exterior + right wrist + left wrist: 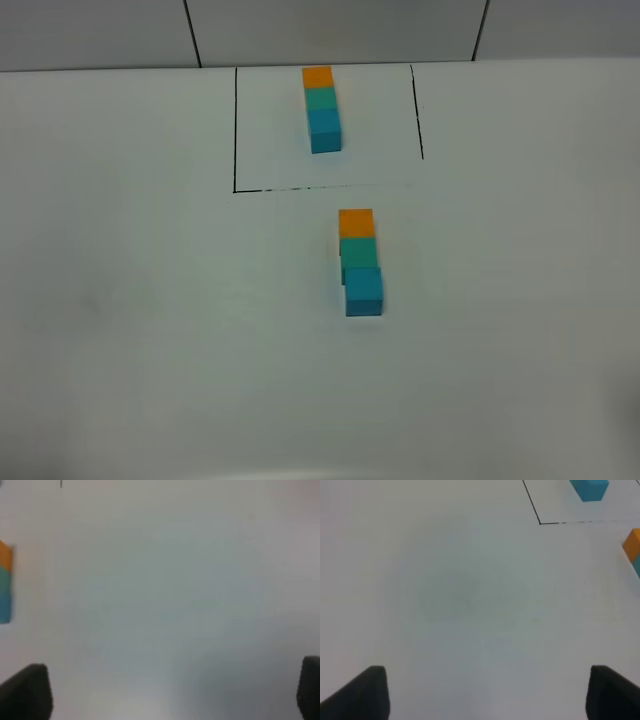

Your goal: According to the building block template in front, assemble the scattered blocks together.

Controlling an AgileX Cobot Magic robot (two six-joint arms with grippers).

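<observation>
Template: the building block template (pixel 322 108) is a straight row of three joined small cubes, orange at the far end, teal-green in the middle, blue nearest the camera, standing at the far side of the white table (pixel 130 300).
Frame: a thin black drawn rectangle (pixel 235 130) surrounds the template; its near line looks broken and faint towards the right.
Scattered blocks: the orange cube (pixel 356 223), the teal-green cube (pixel 358 252) and the blue cube (pixel 364 291) lie in one row near the middle of the table, just outside the near line of the frame, in the same colour order as the template.
Contact: orange and teal-green touch face to face; the blue cube touches the teal-green one but sits slightly off to the right, so the row is not quite straight.
Surface: all cubes are matte and of like size.
Left gripper: the left gripper (pixel 485 695) shows only two dark fingertips (pixel 362 692) standing wide apart over bare table, with nothing between them; the row's orange end shows at the view's edge.
Right gripper: the right gripper (pixel 170 695) likewise has its jaws spread wide and empty; this view is blurred, and the coloured strip at its edge is probably the assembled row.
</observation>
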